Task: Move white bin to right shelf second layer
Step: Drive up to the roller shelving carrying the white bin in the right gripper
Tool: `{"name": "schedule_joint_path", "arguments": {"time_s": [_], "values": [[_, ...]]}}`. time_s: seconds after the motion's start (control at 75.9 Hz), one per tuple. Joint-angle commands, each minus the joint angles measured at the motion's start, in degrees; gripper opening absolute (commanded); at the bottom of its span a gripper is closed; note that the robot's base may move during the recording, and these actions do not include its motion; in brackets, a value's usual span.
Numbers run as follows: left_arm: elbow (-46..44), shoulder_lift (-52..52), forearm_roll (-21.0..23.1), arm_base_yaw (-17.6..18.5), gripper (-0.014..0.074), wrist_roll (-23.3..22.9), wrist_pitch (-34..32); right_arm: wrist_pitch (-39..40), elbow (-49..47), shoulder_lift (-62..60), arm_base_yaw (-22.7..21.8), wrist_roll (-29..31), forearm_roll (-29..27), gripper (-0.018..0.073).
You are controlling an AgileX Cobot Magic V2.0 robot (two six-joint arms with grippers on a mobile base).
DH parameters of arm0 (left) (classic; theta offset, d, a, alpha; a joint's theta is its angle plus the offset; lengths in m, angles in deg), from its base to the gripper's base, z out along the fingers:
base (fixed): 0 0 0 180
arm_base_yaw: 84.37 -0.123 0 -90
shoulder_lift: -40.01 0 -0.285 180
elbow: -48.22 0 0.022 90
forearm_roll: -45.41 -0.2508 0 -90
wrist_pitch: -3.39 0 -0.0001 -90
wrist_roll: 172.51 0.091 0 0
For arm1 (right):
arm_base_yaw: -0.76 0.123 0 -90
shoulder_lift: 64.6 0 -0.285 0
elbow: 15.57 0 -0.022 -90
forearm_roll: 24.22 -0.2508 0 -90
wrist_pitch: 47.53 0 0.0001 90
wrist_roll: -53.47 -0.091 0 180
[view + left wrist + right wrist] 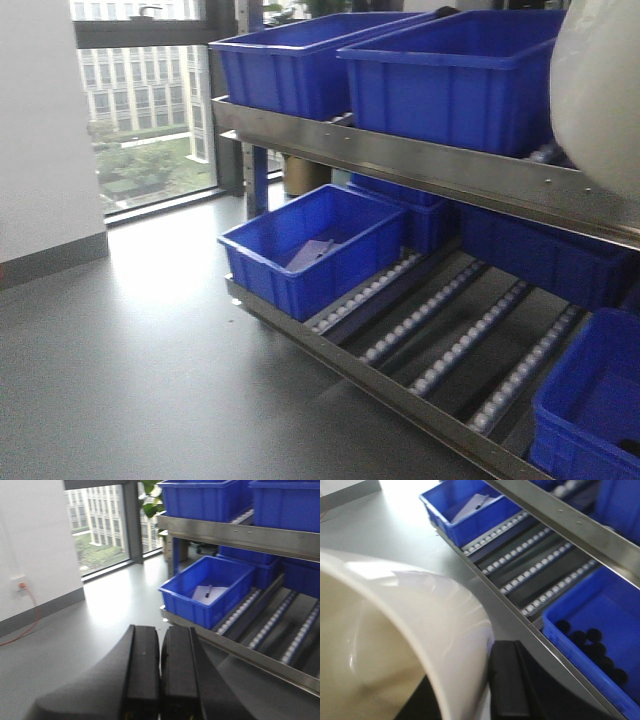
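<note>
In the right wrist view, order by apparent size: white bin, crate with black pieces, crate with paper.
1. white bin, near the camera, true size unsure
2. crate with black pieces
3. crate with paper

i can read no text, label, brand, number or sign in any view. the paper (201,596) in the crate (190,607) is too blurred for me to tell whether anything is printed on it. what i see of the bin (405,630) is plain white.
</note>
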Motion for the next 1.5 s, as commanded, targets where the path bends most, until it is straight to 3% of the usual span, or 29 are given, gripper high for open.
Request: {"name": "schedule_joint_path", "arguments": {"time_s": [0.0,1.488], "values": [[2.1,0.8,0.0,0.3,0.0085,-0.2,-5.0,5.4,-1.8,0.0,-0.3,0.0,-0.2,0.0056],[2.1,0.8,0.0,0.3,0.0085,-0.2,-5.0,5.4,-1.8,0.0,-0.3,0.0,-0.2,0.0056]]}}
